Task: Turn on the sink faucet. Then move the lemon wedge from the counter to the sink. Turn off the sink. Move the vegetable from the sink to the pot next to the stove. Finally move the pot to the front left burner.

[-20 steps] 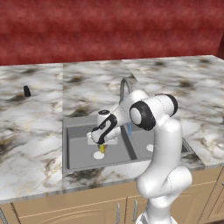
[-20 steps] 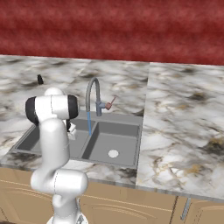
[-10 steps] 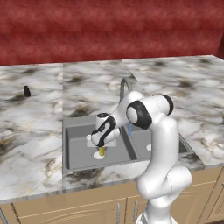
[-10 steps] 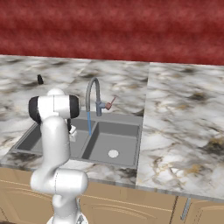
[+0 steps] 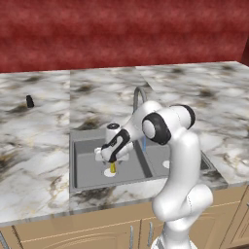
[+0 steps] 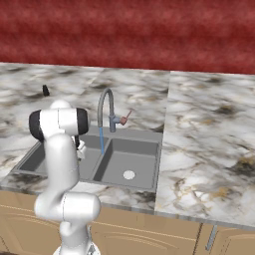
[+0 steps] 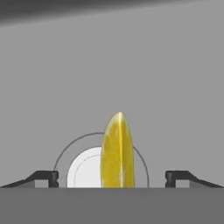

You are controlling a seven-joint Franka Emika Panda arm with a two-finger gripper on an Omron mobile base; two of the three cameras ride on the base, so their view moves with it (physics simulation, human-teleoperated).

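hand wide open, holds nothing | lemon stands on edge on the left drain of the sink, between the fingers | risk – lifting crooked knocks it; faucet runs – water may push it

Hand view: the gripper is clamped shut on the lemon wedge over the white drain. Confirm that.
Not quite. The gripper is open: in the hand view its fingertips stand wide apart, clear of the lemon wedge on both sides. The wedge does stand between them, over the white drain in the sink.
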